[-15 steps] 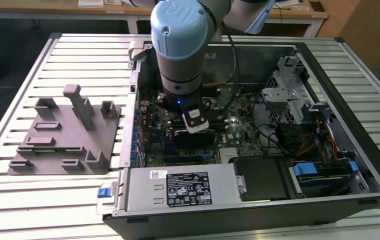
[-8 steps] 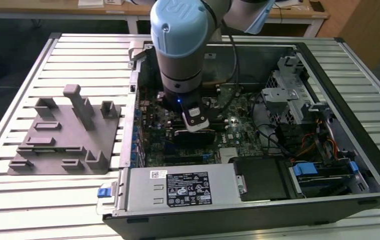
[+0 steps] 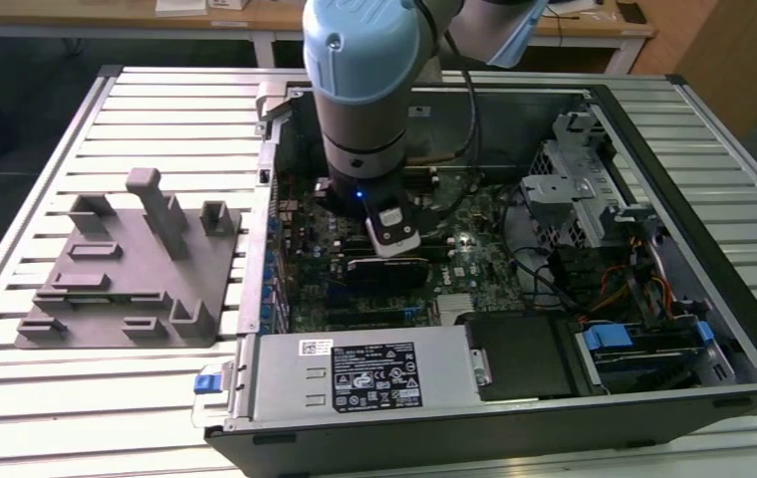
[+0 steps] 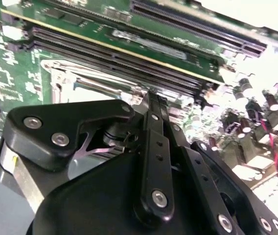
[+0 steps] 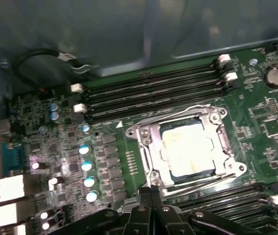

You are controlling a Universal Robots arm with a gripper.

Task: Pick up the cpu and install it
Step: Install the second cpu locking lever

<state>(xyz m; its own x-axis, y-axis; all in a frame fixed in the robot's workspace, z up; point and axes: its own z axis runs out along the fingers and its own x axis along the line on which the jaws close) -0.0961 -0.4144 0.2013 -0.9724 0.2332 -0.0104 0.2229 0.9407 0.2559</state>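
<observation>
In the first wrist view the cpu (image 5: 187, 147), a flat square chip with a silvery-white top, lies inside the dark socket frame (image 5: 149, 147) on the green motherboard. A thin metal lever (image 5: 193, 108) runs along the frame's edge. My gripper (image 5: 151, 192) hovers just beside the socket, its black fingers pressed together with nothing between them. In the second wrist view the same fingers (image 4: 153, 115) form one narrow bar over the socket's metal edge (image 4: 60, 81). The exterior view shows the gripper (image 3: 398, 251) lowered into the open computer case over the board's middle.
A grey stepped block with upright posts (image 3: 132, 269) stands on the slatted table at the exterior view's left. Inside the case are memory slots (image 5: 153, 93), a power supply (image 3: 359, 373), a drive cage (image 3: 578, 189) and loose cables (image 3: 618, 289). The case walls (image 3: 267, 189) enclose the board.
</observation>
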